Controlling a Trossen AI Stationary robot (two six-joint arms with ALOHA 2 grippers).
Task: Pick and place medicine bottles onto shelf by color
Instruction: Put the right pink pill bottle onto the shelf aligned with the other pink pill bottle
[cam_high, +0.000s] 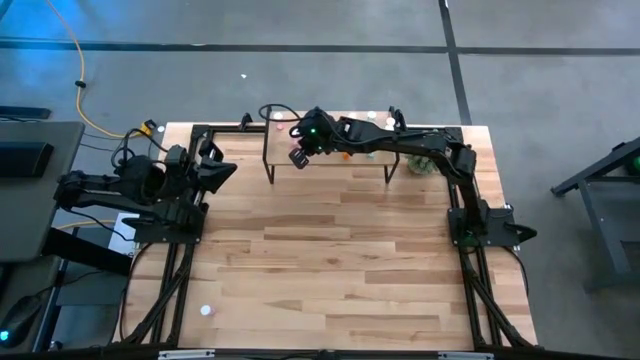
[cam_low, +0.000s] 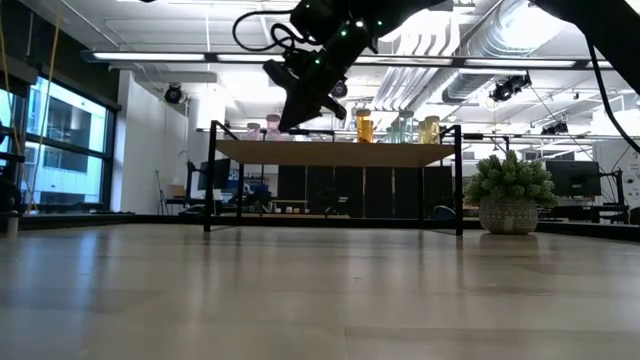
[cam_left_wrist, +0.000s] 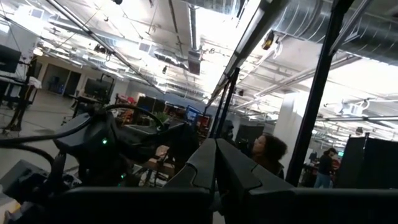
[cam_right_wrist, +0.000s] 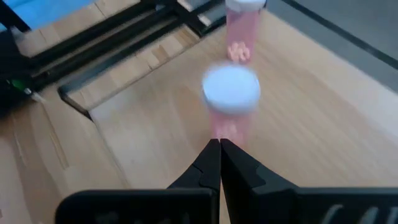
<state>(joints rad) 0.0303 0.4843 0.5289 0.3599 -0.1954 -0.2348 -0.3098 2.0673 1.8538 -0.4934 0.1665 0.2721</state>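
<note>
Overhead, the right dark two-finger gripper (cam_high: 299, 156) is reaching out across the low rectangular shelf with a light wood top and thin black metal legs (cam_high: 380, 162), hanging above that shelf's left end with its fingers pressed together and nothing pinched between them. Its wrist camera is looking down past the closed fingertips at a small pink cylindrical medicine bottle with a white cap (cam_right_wrist: 231, 99), which is standing upright on the wood just beyond the tips, and a second pink white-capped bottle (cam_right_wrist: 240, 31) is standing farther off behind it. From table height, the shelf top is carrying a row of little bottles: pink ones (cam_low: 270, 128) near the left end beside the gripper, orange ones (cam_low: 364, 126) toward the middle, and yellowish ones (cam_low: 429, 128) toward the right end. A round green potted plant in a pale pot (cam_low: 509, 190) is sitting on the large wooden tabletop (cam_high: 330, 270) beside the shelf's right legs. The left dark gripper (cam_high: 222, 168) is waiting at the table's left edge, well apart from the shelf, fingers closed and empty.
</note>
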